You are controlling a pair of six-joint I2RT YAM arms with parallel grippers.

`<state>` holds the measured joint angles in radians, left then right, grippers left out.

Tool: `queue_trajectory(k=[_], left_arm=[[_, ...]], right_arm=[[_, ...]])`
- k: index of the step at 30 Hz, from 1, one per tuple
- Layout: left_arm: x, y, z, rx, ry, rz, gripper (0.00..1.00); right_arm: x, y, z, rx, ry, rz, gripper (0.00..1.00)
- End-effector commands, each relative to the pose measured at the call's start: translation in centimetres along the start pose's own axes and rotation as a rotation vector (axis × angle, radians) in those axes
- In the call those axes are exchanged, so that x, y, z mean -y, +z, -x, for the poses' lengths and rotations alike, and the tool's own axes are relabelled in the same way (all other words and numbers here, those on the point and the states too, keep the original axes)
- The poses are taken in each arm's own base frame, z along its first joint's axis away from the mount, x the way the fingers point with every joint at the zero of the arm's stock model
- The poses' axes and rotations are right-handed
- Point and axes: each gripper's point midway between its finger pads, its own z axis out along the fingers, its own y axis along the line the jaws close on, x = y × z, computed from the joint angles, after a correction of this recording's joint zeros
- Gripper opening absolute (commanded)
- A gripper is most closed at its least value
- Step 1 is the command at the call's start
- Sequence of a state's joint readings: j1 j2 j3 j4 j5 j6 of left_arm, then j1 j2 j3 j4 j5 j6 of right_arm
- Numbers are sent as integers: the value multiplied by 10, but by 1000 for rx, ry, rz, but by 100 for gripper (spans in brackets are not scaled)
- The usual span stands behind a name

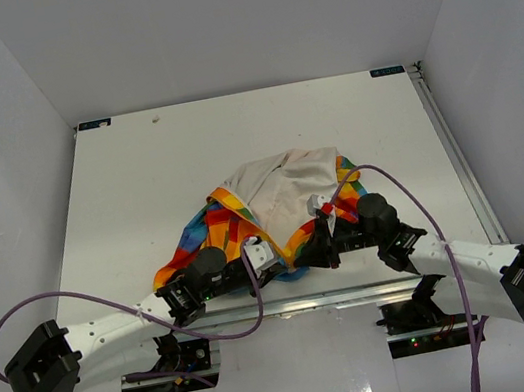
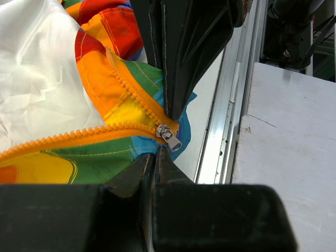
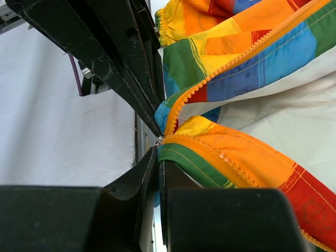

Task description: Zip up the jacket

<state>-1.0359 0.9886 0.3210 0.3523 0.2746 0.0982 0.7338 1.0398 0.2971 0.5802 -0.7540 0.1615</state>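
The jacket [image 1: 222,228] lies bunched at the table's near middle, with its rainbow blocks outside and its cream lining [image 1: 285,182] turned up. My left gripper [image 1: 271,258] is at its near hem. In the left wrist view this gripper [image 2: 166,134] is shut on the blue hem corner, where two orange zipper rows meet at a silver slider [image 2: 169,135]. My right gripper [image 1: 321,229] reaches in from the right. Seen from its wrist, the right gripper [image 3: 160,140] is shut on the jacket's [image 3: 226,157] zipper end, with a small metal piece at its tips.
The white table [image 1: 137,177] is boxed in by white walls on three sides. A metal rail [image 2: 226,131] runs along the near edge just beside the hem. Purple cables [image 1: 88,303] loop off both arms.
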Motion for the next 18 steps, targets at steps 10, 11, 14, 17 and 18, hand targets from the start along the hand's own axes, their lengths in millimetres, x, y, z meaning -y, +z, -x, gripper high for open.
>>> queue_trajectory(k=[10, 11, 14, 17, 18], left_arm=[[30, -3, 18, 56, 17, -166, 0], [31, -3, 18, 58, 17, -175, 0], [34, -2, 17, 56, 17, -189, 0], [29, -1, 17, 50, 5, -165, 0], [26, 0, 17, 48, -4, -147, 0]], right_arm=[[16, 3, 53, 96, -93, -76, 8], [18, 4, 52, 93, -89, -80, 8], [20, 5, 51, 89, -86, -84, 8], [16, 6, 50, 88, -88, -61, 8], [13, 6, 49, 87, -88, -44, 8]])
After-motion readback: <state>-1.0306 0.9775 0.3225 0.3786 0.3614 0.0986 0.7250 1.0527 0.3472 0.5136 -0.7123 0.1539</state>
